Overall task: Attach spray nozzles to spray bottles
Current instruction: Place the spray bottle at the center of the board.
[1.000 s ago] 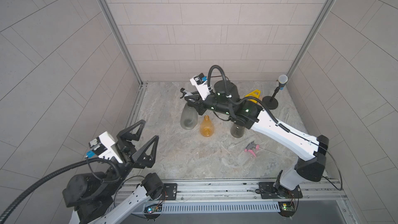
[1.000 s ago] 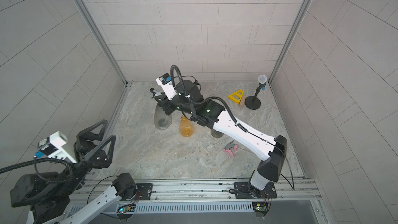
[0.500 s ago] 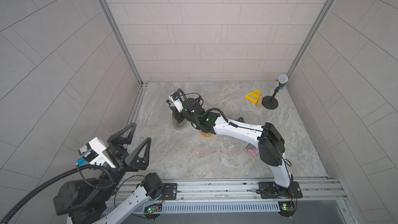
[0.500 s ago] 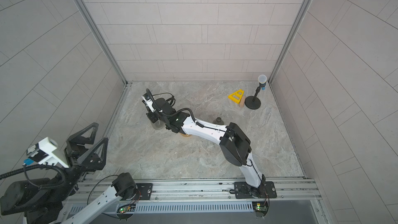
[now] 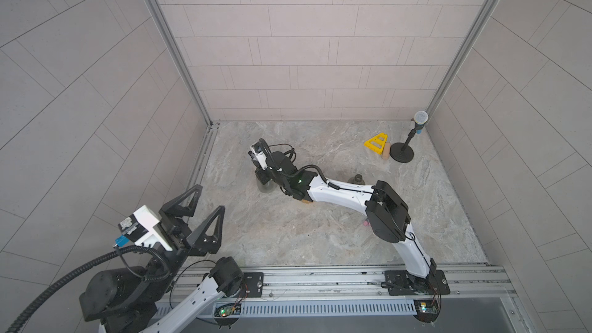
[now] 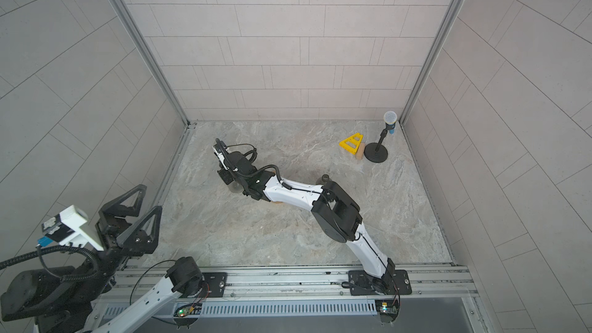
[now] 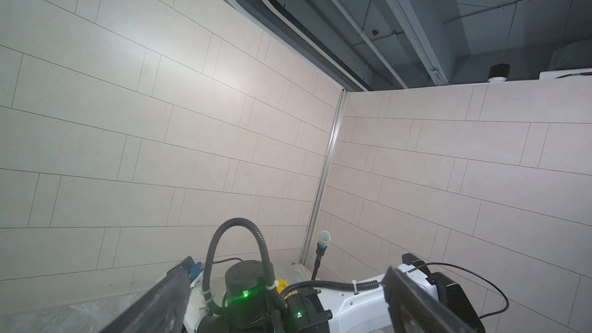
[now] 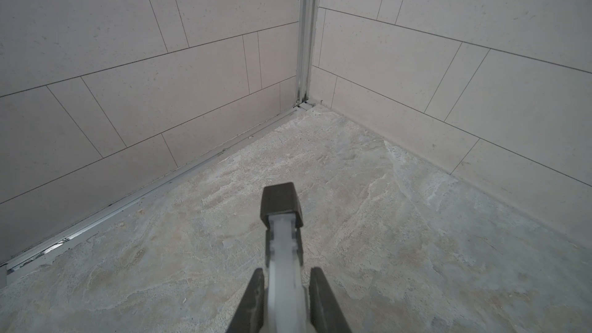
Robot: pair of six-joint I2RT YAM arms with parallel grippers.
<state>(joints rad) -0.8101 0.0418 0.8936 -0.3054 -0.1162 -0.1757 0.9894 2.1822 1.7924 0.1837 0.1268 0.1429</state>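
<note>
The white-and-black spray nozzle [image 8: 282, 216] is pinched by its white body between the right fingers [image 8: 256, 296], which are closed tight on it, its black head pointing out over the bench [image 8: 416, 251]. In both top views that wrist hangs directly over a smoky grey spray bottle [image 5: 264, 187] [image 6: 234, 188] toward the bench's back-left. Whether nozzle and bottle touch is hidden. A second grey bottle [image 5: 356, 179] stands just behind the forearm. The left fingers [image 5: 208, 229] are spread wide, empty, raised near the front rail.
</note>
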